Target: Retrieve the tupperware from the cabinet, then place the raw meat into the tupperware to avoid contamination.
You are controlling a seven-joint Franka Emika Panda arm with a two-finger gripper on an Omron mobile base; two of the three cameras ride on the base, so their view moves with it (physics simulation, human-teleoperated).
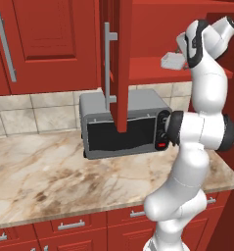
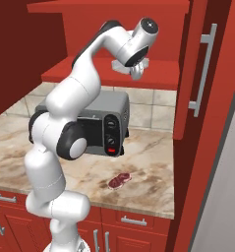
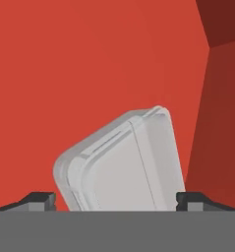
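Tupperware [image 3: 121, 165] is what we are after; working down in size, the cabinet [image 1: 152, 68] stands open with the container on its shelf, seemingly empty. It lies straight ahead of our gripper [image 3: 116, 199], between the wide-spread fingers, its long axis skewed diagonally to them, nothing yet held. Raw meat [image 2: 119, 180] waits on the counter [image 2: 153, 167] below.

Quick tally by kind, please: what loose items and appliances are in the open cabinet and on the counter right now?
Tupperware, on the shelf of the open cabinet: 1
Raw meat, on the counter: 1
Toaster oven, on the counter: 1
Total: 3
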